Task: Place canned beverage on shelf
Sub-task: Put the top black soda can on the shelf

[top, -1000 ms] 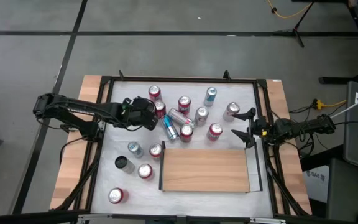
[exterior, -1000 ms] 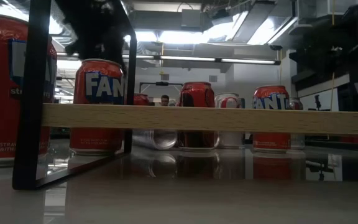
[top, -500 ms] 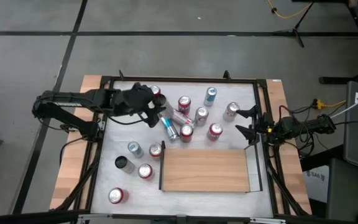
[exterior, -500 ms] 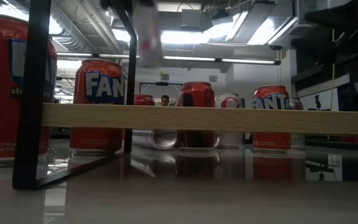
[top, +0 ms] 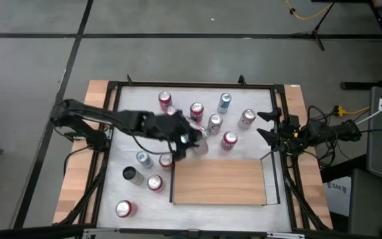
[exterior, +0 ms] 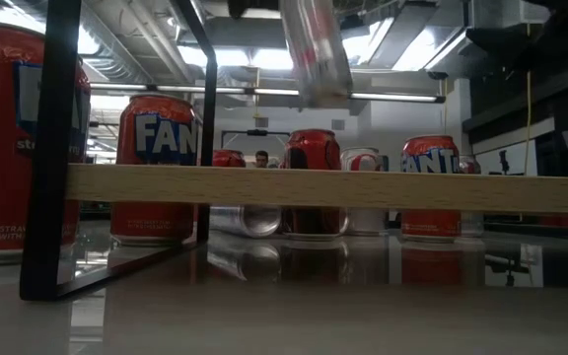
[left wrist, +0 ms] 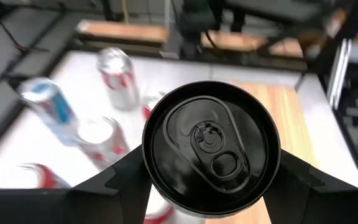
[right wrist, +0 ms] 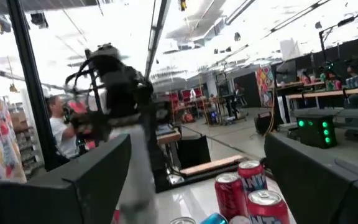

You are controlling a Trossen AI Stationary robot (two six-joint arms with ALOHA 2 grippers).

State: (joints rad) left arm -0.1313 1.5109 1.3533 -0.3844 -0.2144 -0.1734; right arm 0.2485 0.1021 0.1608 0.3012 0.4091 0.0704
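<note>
White tabletop (top: 111,166) fills the middle of the view from above, scattered with soda cans and ringed by a black frame. My can (left wrist: 211,146) is off that surface, clamped in my left gripper (top: 190,137), whose fingers close on its side walls; the left wrist view looks straight down on its dark lid and pull tab. In the level view it hangs blurred (exterior: 314,49) above the board, tilted a little. From overhead it sits just beyond the far left corner of the shelf (top: 221,181), not yet over the wood.

I judge the can rigid if full, yet its thin aluminium wall will dent under a hard squeeze, and the smooth painted side could slip. Mid-body, across the widest part, is the safest hold, and that is roughly where I have it. Setting it down calls for a level base, since a tilted can will rock or topple.

Nearby stand other cans (top: 229,139), one lying on its side (exterior: 248,219). My right gripper (top: 266,125) waits at the table's right edge with its fingers spread, holding nothing.
</note>
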